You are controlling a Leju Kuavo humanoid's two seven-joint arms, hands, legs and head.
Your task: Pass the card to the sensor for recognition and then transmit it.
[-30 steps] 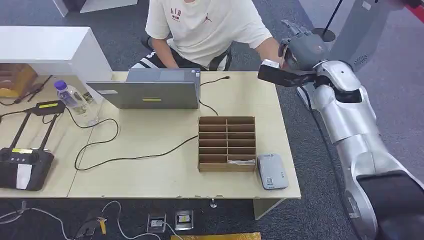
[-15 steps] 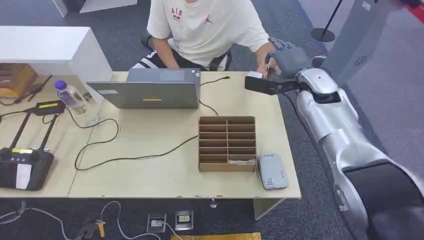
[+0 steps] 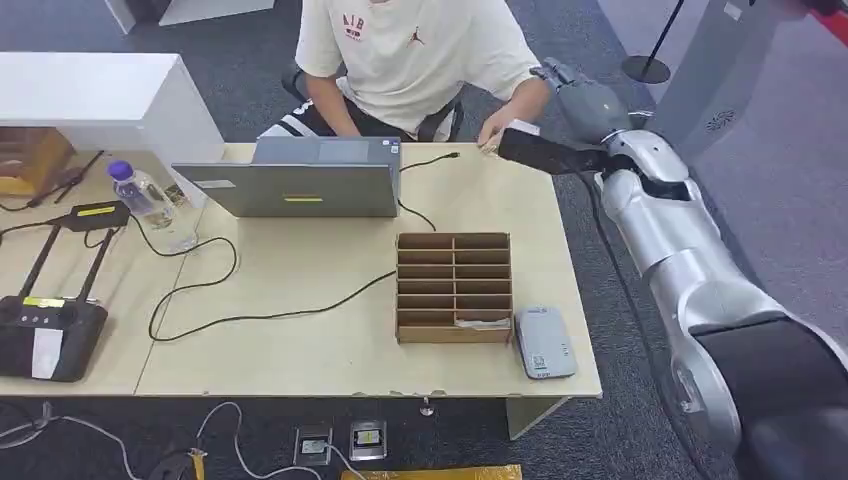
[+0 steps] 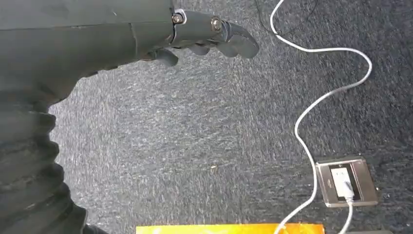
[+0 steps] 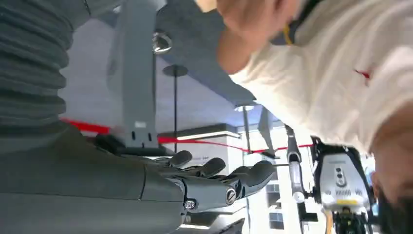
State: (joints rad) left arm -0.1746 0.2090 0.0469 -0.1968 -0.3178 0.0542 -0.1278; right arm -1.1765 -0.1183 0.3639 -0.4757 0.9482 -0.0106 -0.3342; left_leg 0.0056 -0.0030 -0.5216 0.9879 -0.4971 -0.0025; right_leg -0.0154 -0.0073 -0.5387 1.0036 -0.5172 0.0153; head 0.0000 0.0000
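Right hand (image 3: 590,95) spread wide and empty at 1 o'clock off pale wooden desk (image 3: 300,330), beside person's hand (image 3: 497,135). Small white card (image 3: 526,127) seemingly there, uncertain. Pinch card flat, then lower squarely over grey rectangular sensor (image 3: 543,342) at 5 o'clock.

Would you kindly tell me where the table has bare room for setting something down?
Free: the table along its near edge, between the black cable and the organizer; also the far right stretch between the laptop and the robot hand. Crowded: the left end, with bottle, controller and cables, and the near right corner by the sensor.
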